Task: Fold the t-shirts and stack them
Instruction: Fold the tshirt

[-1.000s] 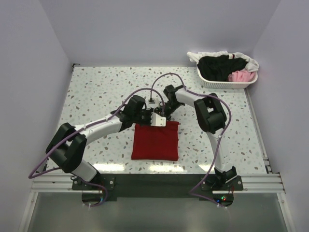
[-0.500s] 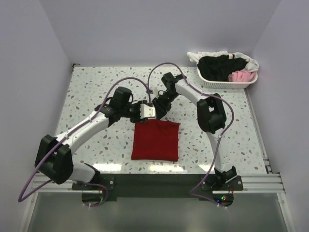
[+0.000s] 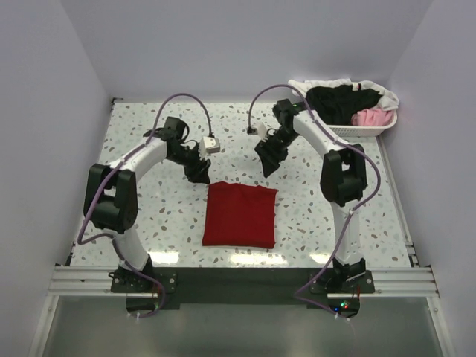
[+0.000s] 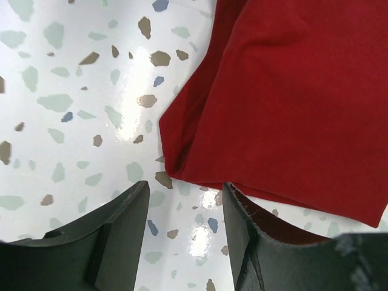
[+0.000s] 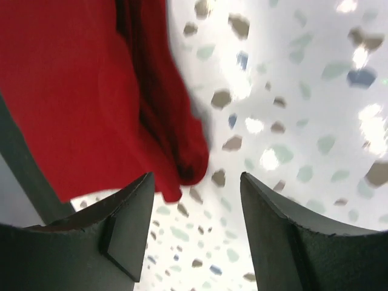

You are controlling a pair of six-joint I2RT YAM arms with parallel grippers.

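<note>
Dark red t-shirt [image 3: 239, 216]: folded into a neat, roughly square packet, lying flat on the worktop [image 3: 149, 134] near its front edge, between the two arms.
Left hand [image 3: 199, 172]: just beyond the packet's far left corner, fingers apart with only speckled worktop between them; clear of the cloth.
Right hand [image 3: 268, 160]: near the packet's far right corner, fingers likewise spread and holding nothing; its wrist view shows the folded edge layers just ahead.
Basket [image 3: 349, 129]: white slotted plastic, at the far right corner of the worktop, well apart from the packet.
Basket contents: a black t-shirt [image 3: 335, 103] heaped in the middle, a pink t-shirt [image 3: 372, 117] at the right, and a white t-shirt [image 3: 327, 84] draped over the far rim.
</note>
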